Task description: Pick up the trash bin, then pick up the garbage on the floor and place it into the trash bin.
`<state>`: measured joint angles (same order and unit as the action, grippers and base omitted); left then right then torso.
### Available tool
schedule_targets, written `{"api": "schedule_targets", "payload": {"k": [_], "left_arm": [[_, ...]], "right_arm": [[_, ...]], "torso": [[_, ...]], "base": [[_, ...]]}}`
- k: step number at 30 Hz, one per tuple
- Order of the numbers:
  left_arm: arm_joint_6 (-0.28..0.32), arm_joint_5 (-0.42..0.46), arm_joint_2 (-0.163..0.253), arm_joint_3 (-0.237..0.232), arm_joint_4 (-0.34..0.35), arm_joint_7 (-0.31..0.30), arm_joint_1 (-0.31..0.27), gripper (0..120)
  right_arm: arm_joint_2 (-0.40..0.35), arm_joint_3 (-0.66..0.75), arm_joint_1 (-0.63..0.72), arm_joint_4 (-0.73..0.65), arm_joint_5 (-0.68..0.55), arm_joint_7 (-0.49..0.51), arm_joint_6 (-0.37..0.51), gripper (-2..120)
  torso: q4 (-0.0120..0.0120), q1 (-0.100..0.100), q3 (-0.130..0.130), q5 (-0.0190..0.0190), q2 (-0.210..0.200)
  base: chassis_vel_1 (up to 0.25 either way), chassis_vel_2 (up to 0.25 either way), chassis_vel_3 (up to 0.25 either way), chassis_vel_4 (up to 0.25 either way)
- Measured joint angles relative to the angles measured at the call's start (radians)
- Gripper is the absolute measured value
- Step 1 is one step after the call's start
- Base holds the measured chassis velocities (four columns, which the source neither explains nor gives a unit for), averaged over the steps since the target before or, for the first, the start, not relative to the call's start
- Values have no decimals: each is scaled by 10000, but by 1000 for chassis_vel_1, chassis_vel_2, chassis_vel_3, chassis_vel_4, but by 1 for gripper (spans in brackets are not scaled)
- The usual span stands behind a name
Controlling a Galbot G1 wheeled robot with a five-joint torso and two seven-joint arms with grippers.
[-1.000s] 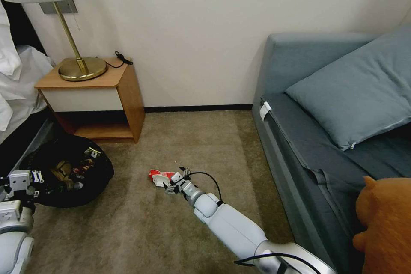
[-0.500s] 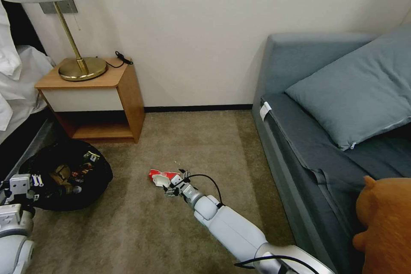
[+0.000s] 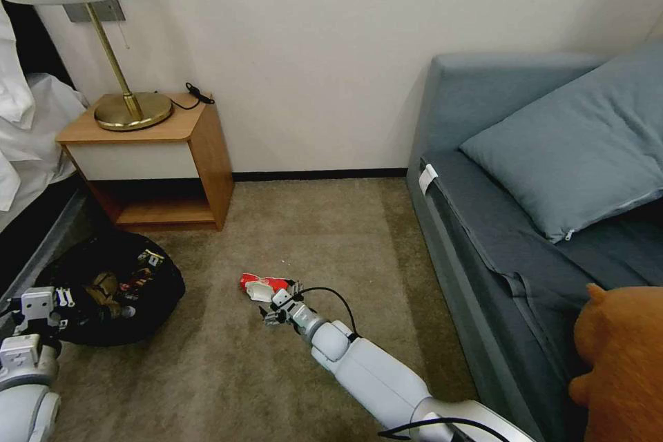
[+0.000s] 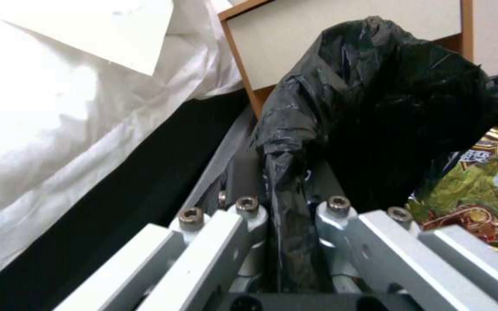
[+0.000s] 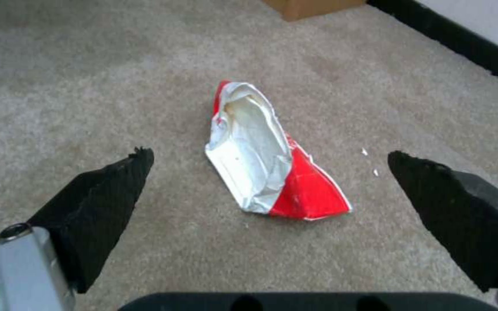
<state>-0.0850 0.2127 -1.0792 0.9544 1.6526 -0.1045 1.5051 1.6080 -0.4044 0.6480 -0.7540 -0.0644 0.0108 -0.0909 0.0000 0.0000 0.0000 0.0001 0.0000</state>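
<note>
Right gripper over a wrapper, left gripper clamped on the bin liner.

The right gripper (image 5: 266, 164) hangs spread wide above the crumpled red-and-white wrapper (image 5: 272, 172), which lies flat on the short-pile beige carpet (image 3: 331, 228) (its wedge-shaped black fingertips (image 5: 96, 203) stand either side). The left gripper (image 4: 286, 242) pinches a fold of glossy black plastic on the trash bin (image 3: 114, 286), low by the wooden nightstand (image 3: 155, 152); shiny snack packaging (image 4: 485, 190) lies inside.
</note>
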Motion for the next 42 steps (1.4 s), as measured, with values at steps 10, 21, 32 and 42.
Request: {"api": "schedule_targets", "payload": {"k": [10,21,32,42], "left_arm": [[39,-213,-96,39,-105,-92,166,4],[-61,-254,-192,64,-115,-118,360,4],[-42,-275,-249,92,-32,-125,405,4],[1,-279,-262,84,-15,-120,458,4]], "right_arm": [[0,18,-103,53,-40,-34,10,100],[0,-147,74,-111,-11,-44,25,100],[0,-331,289,-409,15,-33,109,100],[0,-502,444,-588,52,-31,179,100]], "torso": [[0,0,-1,0,0],[0,0,0,-2,0],[-1,-1,0,-2,0],[-1,0,0,0,0]], "base": [[-1,3,6,-4],[-59,70,68,-74],[-67,56,55,-59],[-74,76,72,-79]]}}
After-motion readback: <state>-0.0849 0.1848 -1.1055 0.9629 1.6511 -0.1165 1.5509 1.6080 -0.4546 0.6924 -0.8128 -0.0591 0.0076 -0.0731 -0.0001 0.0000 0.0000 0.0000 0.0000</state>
